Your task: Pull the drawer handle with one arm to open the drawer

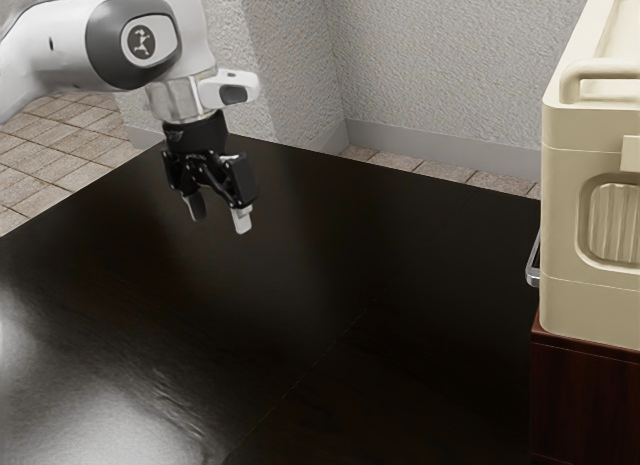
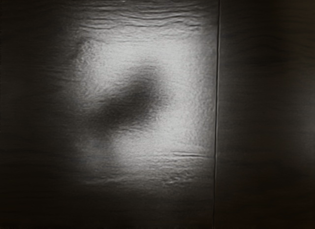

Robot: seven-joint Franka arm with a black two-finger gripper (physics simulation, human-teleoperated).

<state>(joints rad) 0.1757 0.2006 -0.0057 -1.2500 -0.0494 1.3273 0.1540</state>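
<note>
Hanging above the dark table (image 1: 330,315), the gripper (image 1: 219,216) has its fingers (image 1: 241,220) spread, probably to straddle the metal handle (image 1: 534,275), well apart from it on the cream cabinet (image 1: 572,225), facing the arm (image 1: 70,50), presumably for pulling that way.

The dark counter (image 2: 266,115) has wood grain. A blurred dark patch (image 2: 133,103) crosses pale glare (image 2: 189,111); a thin seam (image 2: 217,91) runs alongside.

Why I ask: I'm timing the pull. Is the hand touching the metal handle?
No; the open hand hangs over the table, well apart from the metal handle at the exterior view's right.
</note>
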